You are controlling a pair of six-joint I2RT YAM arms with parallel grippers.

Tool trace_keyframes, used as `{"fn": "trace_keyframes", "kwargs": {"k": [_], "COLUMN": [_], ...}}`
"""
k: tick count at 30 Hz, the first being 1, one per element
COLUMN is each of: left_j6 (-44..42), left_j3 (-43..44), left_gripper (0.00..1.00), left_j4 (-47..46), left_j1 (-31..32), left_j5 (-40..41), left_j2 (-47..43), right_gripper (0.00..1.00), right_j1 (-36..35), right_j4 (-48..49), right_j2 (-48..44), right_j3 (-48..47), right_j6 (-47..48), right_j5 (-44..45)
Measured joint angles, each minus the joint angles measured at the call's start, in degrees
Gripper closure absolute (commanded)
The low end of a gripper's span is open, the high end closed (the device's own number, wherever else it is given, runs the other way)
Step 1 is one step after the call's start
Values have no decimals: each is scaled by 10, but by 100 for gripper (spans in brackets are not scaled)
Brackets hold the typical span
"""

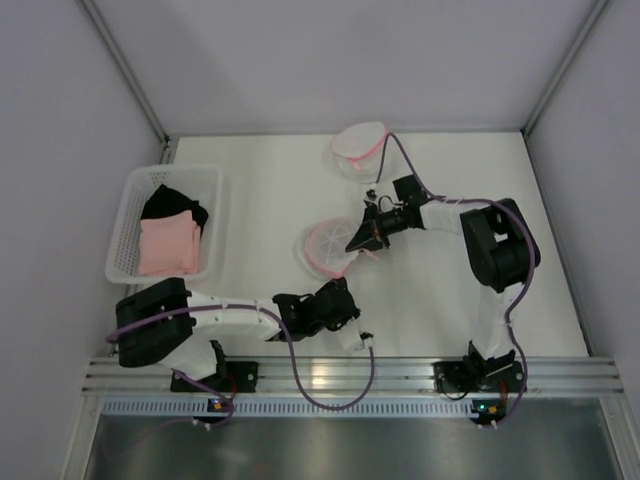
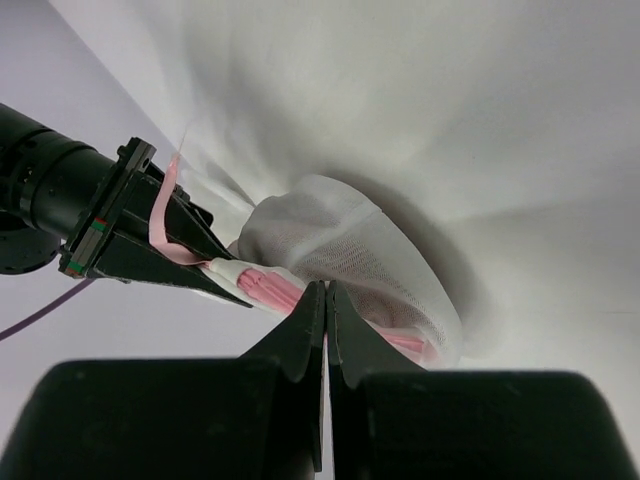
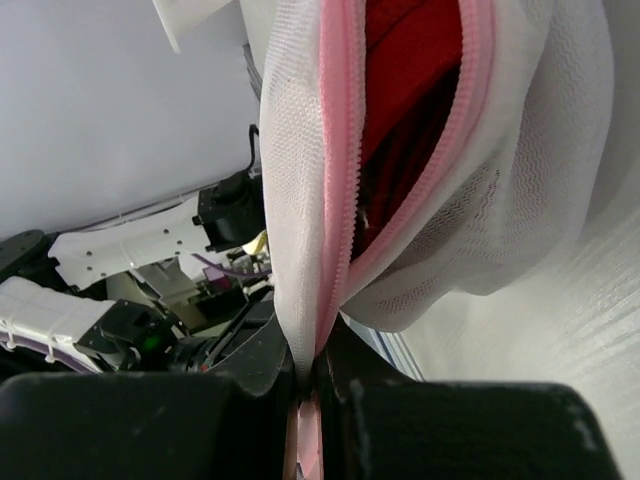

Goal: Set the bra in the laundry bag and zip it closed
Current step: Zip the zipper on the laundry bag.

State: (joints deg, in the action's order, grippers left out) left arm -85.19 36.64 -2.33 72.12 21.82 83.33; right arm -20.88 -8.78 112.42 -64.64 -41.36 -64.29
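The right pincer (image 3: 308, 372) pinches the bag (image 3: 300, 200) at one end of its pink zip (image 3: 340, 150), which gapes open on the red bra (image 3: 410, 60) inside. The left pincer (image 2: 326, 292) is pressed together, tips right at the bag's zip edge; whether it nips anything I cannot tell. The bag is at mid-desk (image 1: 270, 180), with a basket (image 1: 122, 235) of clothes well to its left.

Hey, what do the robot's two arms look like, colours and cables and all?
The left arm and right arm both mix white links with bulky black joint housings. A purple cable loops along each. The fingers are black, tapering wedges.
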Motion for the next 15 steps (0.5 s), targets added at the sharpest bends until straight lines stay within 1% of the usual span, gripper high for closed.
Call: {"fn": "trace_keyframes", "kwargs": {"k": [1, 3, 4, 6, 7, 11, 15], "left_j6": [7, 19, 26, 40, 45, 67, 80], "left_j3": [0, 3, 5, 13, 20, 54, 77], "left_gripper": [100, 100, 100, 100, 100, 100, 100], "left_j4": [1, 4, 7, 12, 14, 10, -5], "left_j1": [-1, -2, -2, -1, -2, -6, -12], "left_j5": [-1, -4, -6, -14, -14, -11, -3], "left_j2": [-1, 1, 5, 25, 39, 92, 111], "right_gripper": [85, 71, 53, 40, 38, 37, 39], "right_j1": [0, 0, 2, 8, 12, 39, 67], "right_j4": [-17, -51, -66, -90, -102, -171, -238], "right_j2": [7, 15, 17, 16, 16, -1, -40], "right_j3": [-13, -39, -53, -79, -90, -104, -73], "right_j6": [12, 35, 48, 74, 91, 159, 223], "right_j5": [-2, -1, 4, 17, 21, 49, 77]}}
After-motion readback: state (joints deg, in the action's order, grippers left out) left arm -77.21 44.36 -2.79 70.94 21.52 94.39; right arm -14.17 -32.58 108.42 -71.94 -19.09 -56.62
